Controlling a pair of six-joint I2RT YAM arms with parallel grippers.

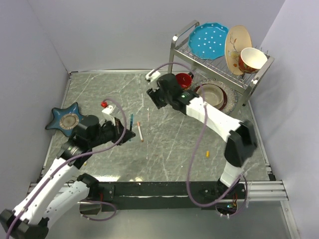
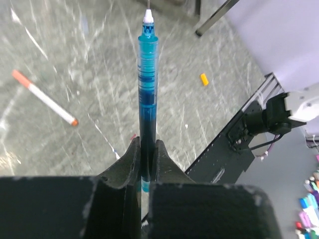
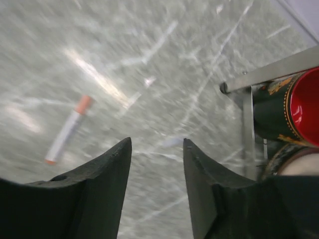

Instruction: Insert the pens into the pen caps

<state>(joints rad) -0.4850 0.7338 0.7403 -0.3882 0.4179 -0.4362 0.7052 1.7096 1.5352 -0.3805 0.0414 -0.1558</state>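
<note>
Left gripper [image 2: 147,149] pinching the blue pen [image 2: 148,89]; right gripper [image 3: 157,149] empty.
My left fingers are pressed onto the pen's lower barrel, its tip at top centre of the wrist frame. My right jaws are spread above the table [image 3: 149,50]. White pen [image 2: 45,97] lies mid-left, yellow cap [image 2: 204,79] upper right, well apart.

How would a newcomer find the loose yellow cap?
Start at the dish rack in the far right corner and come toward the near table edge. The yellow cap lies alone left of the right arm's elbow, a tiny stub, unlike the long white pen mid-table.
</note>
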